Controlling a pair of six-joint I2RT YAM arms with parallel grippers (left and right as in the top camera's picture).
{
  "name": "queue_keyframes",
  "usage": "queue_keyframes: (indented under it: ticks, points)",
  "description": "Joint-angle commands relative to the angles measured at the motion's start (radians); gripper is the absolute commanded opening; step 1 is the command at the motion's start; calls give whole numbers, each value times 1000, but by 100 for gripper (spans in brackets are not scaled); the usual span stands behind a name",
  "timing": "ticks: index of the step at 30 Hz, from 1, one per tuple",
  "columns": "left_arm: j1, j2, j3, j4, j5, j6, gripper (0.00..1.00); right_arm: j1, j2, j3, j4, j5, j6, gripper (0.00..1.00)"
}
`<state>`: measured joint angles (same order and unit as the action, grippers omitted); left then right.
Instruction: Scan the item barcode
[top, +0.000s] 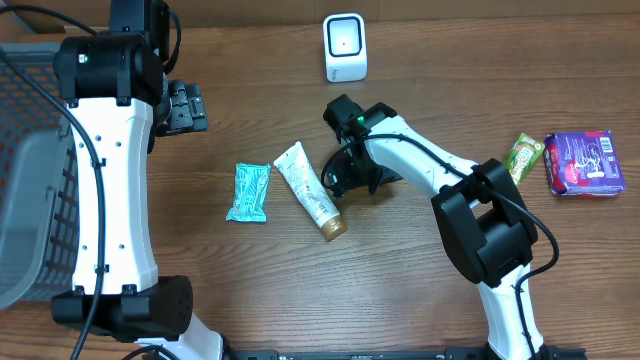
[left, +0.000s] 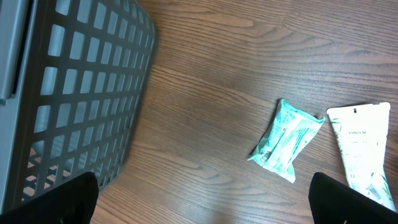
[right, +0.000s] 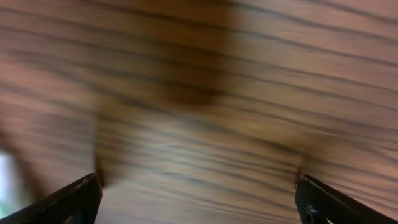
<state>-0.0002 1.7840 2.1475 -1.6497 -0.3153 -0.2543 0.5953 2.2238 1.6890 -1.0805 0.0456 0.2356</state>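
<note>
- Overhead is showing the scanner (top: 345, 47); the right wrist camera is giving only blurred bench (right: 199, 93).
- The tube (top: 310, 190) is lying just beside the right pincer (top: 345, 172), its jaws standing apart; the left pincer (top: 190, 105) is gaping too, well apart.

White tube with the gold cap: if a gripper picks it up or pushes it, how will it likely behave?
The white tube lies flat with a wide crimped end, so it probably will not roll. Its body looks soft and smooth: likely squashy and slippery.

Basket (top: 30, 150) at L edge of table (top: 250, 290). Scanner (top: 345, 47) at back, centre. Wipes pack (top: 248, 192) just L of tube (top: 310, 188), mid-table. Snack bar (top: 525, 157) just L of box (top: 583, 163), far R.
</note>
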Motion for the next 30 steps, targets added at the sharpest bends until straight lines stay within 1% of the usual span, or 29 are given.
queue_keyframes:
  ticks: [1, 4, 7, 10, 14, 15, 16, 17, 18, 19, 22, 26, 30]
  points:
    - [0, -15, 15, 2, -5, 11, 100, -6, 13, 56, -32, 171, 2, 100]
    - [0, -15, 15, 2, -5, 11, 100, 0, 5, 138, -92, 164, -10, 100]
    - [0, -15, 15, 2, -5, 11, 99, 21, -11, 237, -166, 71, -70, 100]
    - [0, -15, 15, 2, -5, 11, 100, 37, -19, 304, -217, -80, -86, 100]
    - [0, -15, 15, 2, -5, 11, 100, 40, -15, 303, -211, -349, -92, 100]
    - [0, -15, 15, 2, -5, 11, 100, 40, -15, 298, -210, -382, -109, 84]
    - [0, -15, 15, 2, -5, 11, 100, 40, -13, 289, -208, -401, -111, 61]
    - [0, -15, 15, 2, -5, 11, 100, 41, -11, 274, -204, -421, -104, 33]
    - [0, -15, 15, 2, -5, 11, 100, 45, -11, 262, -196, -429, -96, 12]
    - [0, -15, 15, 2, -5, 11, 100, 50, -11, 250, -183, -428, -74, 4]
    - [0, -15, 15, 2, -5, 11, 100, 74, -11, 216, -122, -418, -16, 4]
    - [0, -15, 15, 2, -5, 11, 100, 114, -11, 177, -52, -356, 71, 4]
    - [0, -15, 15, 2, -5, 11, 100, 151, -5, 163, -19, -299, 100, 4]
